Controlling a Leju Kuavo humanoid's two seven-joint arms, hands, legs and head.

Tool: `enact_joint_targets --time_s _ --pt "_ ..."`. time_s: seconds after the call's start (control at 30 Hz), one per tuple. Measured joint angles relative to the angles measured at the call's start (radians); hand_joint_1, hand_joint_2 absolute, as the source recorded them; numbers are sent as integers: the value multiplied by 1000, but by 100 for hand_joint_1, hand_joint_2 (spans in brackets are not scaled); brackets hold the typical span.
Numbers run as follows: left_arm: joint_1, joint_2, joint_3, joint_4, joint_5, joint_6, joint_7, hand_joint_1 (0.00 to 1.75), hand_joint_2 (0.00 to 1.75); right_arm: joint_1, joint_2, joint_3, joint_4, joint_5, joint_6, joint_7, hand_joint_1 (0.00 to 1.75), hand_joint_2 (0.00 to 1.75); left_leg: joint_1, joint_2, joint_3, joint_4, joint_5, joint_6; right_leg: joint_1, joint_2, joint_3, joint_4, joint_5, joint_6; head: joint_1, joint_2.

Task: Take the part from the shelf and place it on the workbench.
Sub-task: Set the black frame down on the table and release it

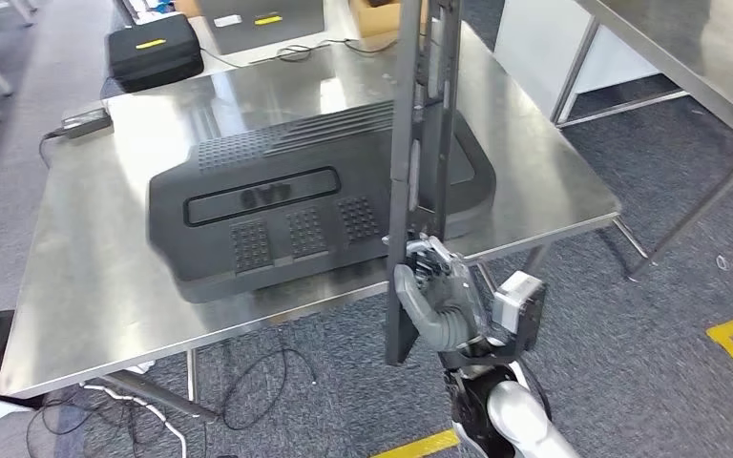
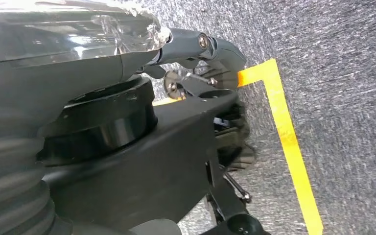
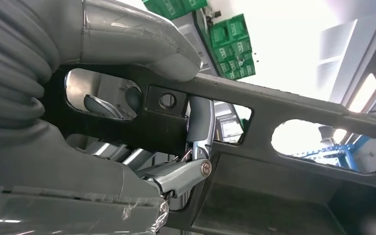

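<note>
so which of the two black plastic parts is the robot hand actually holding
The long narrow black part, held upright by the right robot hand near its lower end, at the steel table's front edge. The other, a wide ribbed black panel, lies flat on the table.

No legible text, labels, brands or numbers anywhere. Raised marking in the recessed panel of the large black cover [image 1: 315, 205] on the bench [image 1: 86, 286]: too blurred to read. Yellow strips on the black case [image 1: 153, 48] and on the grey box [image 1: 262, 21] behind it: no characters made out. Yellow floor tape [image 2: 289, 142]: plain line, no lettering. Green crates [image 3: 230, 36] unmarked as far as visible.
</note>
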Motion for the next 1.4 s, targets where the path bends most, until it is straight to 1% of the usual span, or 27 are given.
enact_joint_targets --time_s 0.07,0.1,0.13,0.17,0.27,0.3,0.33,0.37,0.43,0.5,0.6,0.63,0.67,0.73,0.77,0.8,0.87,0.93,1.0,1.1,1.13,1.17,1.2,1.27,1.3,1.33,1.4 --pt "0 0 0 0 0 0 0 0 175 -1 0 0 0 1 0 0 175 175 -12 8 -77 152 -60 14 17 -6 11 1 -10 -22 -37 0" --pt "0 0 0 0 0 0 0 0 175 -2 0 0 0 1 0 -1 175 175 -23 13 -125 236 -85 27 28 -10 18 -1 -15 -32 -53 0" --pt "2 0 0 0 0 0 0 0 175 -2 0 0 0 1 0 -1 175 175 -35 13 -149 260 -76 41 37 -10 24 -2 -19 -36 -58 0" --pt "3 0 0 0 0 0 0 0 175 -2 0 0 0 1 0 -1 175 175 -48 12 -155 246 -48 59 47 -11 31 -4 -22 -41 -60 0" --pt "4 1 0 0 0 0 0 0 175 -2 1 0 0 1 1 -1 175 175 -87 14 -109 86 64 129 70 -11 60 -19 -33 -49 -57 0" --pt "4 2 0 1 0 0 0 0 175 -3 1 0 0 2 1 -1 175 175 -96 16 -93 43 79 145 71 -12 67 -26 -34 -50 -52 0" --pt "4 3 0 1 0 0 0 0 175 -3 1 0 0 2 1 -1 175 175 -100 18 -84 19 82 154 69 -15 72 -33 -34 -49 -49 0" --pt "3 3 0 1 0 0 0 0 175 -4 1 0 0 2 1 -1 175 175 -102 20 -77 4 81 155 67 -17 75 -39 -34 -47 -47 0" --pt "4 3 -1 1 0 0 0 0 175 -5 1 0 -1 1 1 0 175 175 -100 20 -52 -35 88 150 65 -21 82 -48 -34 -40 -53 0" --pt "4 2 -1 1 0 0 0 0 175 -8 1 0 -2 2 1 -1 175 175 -91 19 -22 -72 97 141 66 -20 66 -7 -56 -31 -47 0" --pt "4 0 -1 1 0 0 0 0 175 -8 0 0 -1 1 1 -1 175 175 -84 17 -7 -81 91 134 55 -18 -36 154 -103 -12 -30 0" --pt "5 -1 -1 1 0 0 0 0 175 -7 0 0 1 0 1 0 175 175 -82 17 -3 -79 85 131 50 -18 -61 179 -96 -6 -25 0" --pt "5 -1 -1 1 0 0 0 0 175 -6 -1 0 2 0 2 0 175 175 -79 16 1 -75 78 126 45 -19 -70 169 -70 1 -20 0" --pt "5 -2 -2 1 0 0 1 0 175 -6 -1 0 5 -1 5 -1 175 175 -72 16 9 -59 58 114 38 -19 -40 66 9 11 -11 0" --pt "4 -3 -2 1 0 0 1 0 175 -6 -1 0 6 -1 7 -1 175 175 -71 16 10 -48 46 106 37 -19 -21 14 34 12 -5 0" --pt "3 -4 -3 1 0 0 1 0 175 -6 -1 0 7 -1 9 -2 175 175 -71 16 10 -40 38 99 37 -19 -7 -20 45 7 0 0" --pt "1 -4 -5 1 0 1 2 0 175 -6 -1 0 8 -2 12 -3 175 175 -72 16 9 -34 29 87 41 -17 -2 -33 35 -10 0 0" --pt "1 -4 -7 1 0 1 2 0 175 -7 -1 0 8 -2 14 -5 175 175 -71 16 13 -30 22 78 40 -15 2 -37 31 -25 -5 0" --pt "-1 -4 -7 1 0 2 2 0 175 -9 -1 0 8 -1 15 -6 175 175 -69 16 -3 17 -7 66 36 -17 11 -42 28 -36 -14 0" --pt "0 -4 -7 1 -1 3 2 0 175 -10 -1 0 8 -1 16 -7 175 175 -60 17 -99 198 -80 52 36 -19 20 -44 20 -46 -30 0" --pt "2 -4 -7 1 -1 3 2 0 175 -10 -1 0 8 -1 16 -7 175 175 -57 17 -127 239 -83 50 35 -18 23 -44 17 -48 -34 0" --pt "3 -4 -8 1 -1 3 2 0 175 -10 -1 0 9 -1 16 -7 175 175 -54 17 -139 245 -67 49 35 -17 27 -44 14 -47 -39 0" --pt "3 -4 -8 1 -1 3 3 0 175 -10 0 0 9 -1 16 -7 175 175 -52 17 -132 213 -32 49 34 -16 32 -44 10 -46 -43 0" --pt "3 -4 -8 1 -1 3 3 0 175 -10 0 0 8 -1 16 -7 175 175 -50 16 -86 87 49 52 34 -15 45 -44 2 -40 -52 0" --pt "3 -4 -8 1 -1 3 3 0 175 -11 0 0 8 -1 16 -8 175 175 -52 16 -66 31 71 55 34 -14 49 -44 -1 -36 -55 0" --pt "3 -4 -9 1 -1 3 3 0 175 -11 0 0 8 -1 16 -8 175 175 -55 16 -54 -3 80 58 35 -14 51 -45 -3 -30 -56 0" --pt "3 -4 -11 1 -3 3 2 0 175 -12 0 0 8 -1 12 -8 175 175 -61 16 -49 -22 75 68 36 -15 55 -51 -4 -17 -54 0"
